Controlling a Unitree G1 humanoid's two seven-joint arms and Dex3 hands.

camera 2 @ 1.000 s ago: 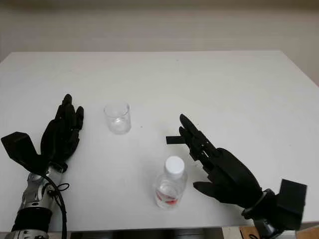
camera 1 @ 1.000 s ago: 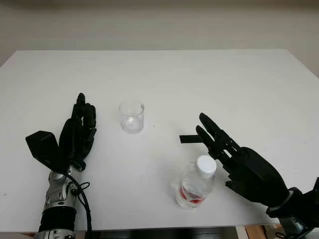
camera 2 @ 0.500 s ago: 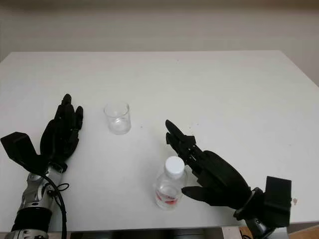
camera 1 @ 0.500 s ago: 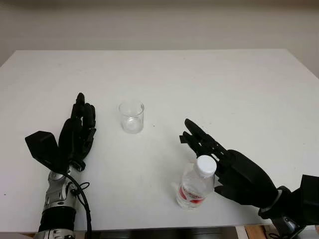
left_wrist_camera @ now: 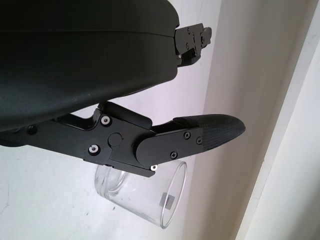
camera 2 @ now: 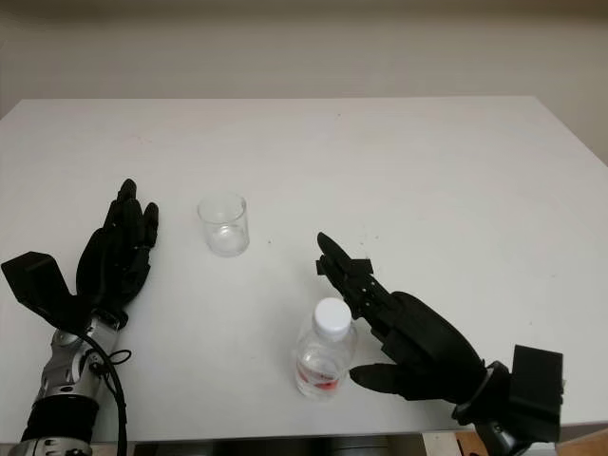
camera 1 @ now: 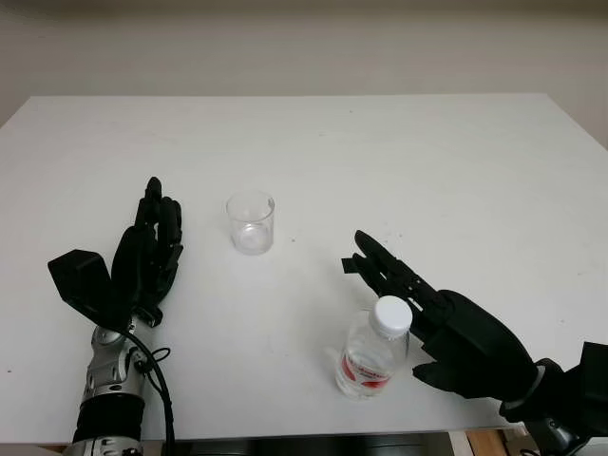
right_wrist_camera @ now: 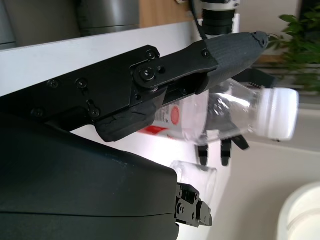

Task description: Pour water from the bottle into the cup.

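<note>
So my right hand (camera 1: 456,323) is open, holding nothing, sitting just to the right of the bottle (camera 1: 372,348). My fingers (camera 1: 385,271) stretch out past the white cap, toward the middle of the table, and my thumb (camera 2: 380,378) pokes in toward the bottle's lower body. Can't tell if it's actually touching the plastic, looks super close though. The bottle's standing upright near the front edge of the white table (camera 1: 399,161), cap on, red label low on its side. From my right wrist, the bottle (right_wrist_camera: 225,117) lies right alongside one finger.

My left hand (camera 1: 147,261) is open too, parked over on the left. The clear cup (camera 1: 251,221) stands upright just right of it, well apart from the bottle.
</note>
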